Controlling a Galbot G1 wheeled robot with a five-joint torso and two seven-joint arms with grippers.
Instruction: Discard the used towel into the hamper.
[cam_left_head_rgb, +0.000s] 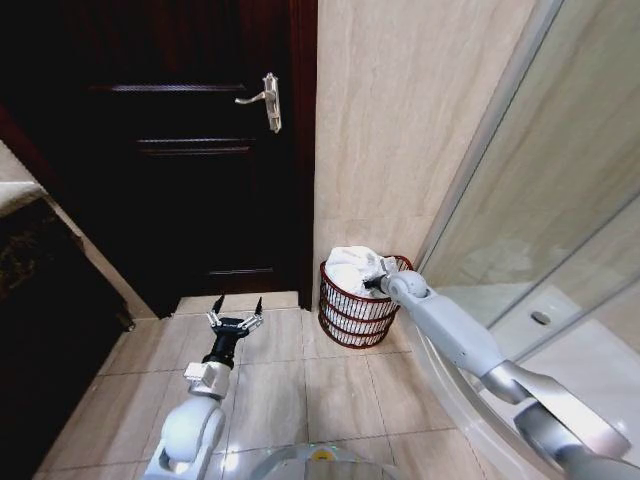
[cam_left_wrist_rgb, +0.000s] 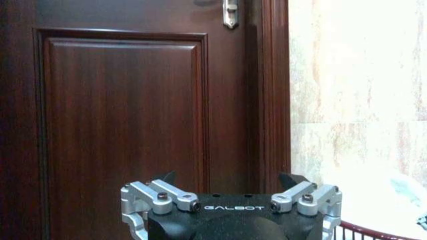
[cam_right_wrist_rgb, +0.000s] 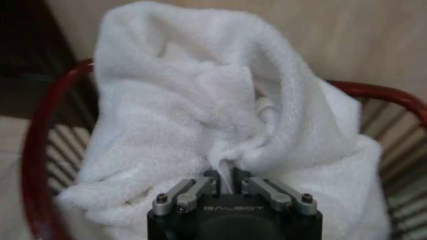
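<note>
Hamper (cam_left_head_rgb: 356, 310): small round basket of dark red wire, ribbed with horizontal bands, sitting on the tiled floor against the beige stone wall, beside the dark wooden door (cam_left_head_rgb: 190, 150).
Towel (cam_right_wrist_rgb: 200, 125): white, thick, fluffy terry, lying bunched in folds inside the hamper and rising above its rim.
Right gripper (cam_right_wrist_rgb: 230, 172): reaching out over the hamper's rim, fingers pinching a fold of the towel.
Left gripper (cam_left_head_rgb: 236, 312): hovering low above the floor tiles, pointing at the door, fingers spreading wide, holding nothing.
</note>
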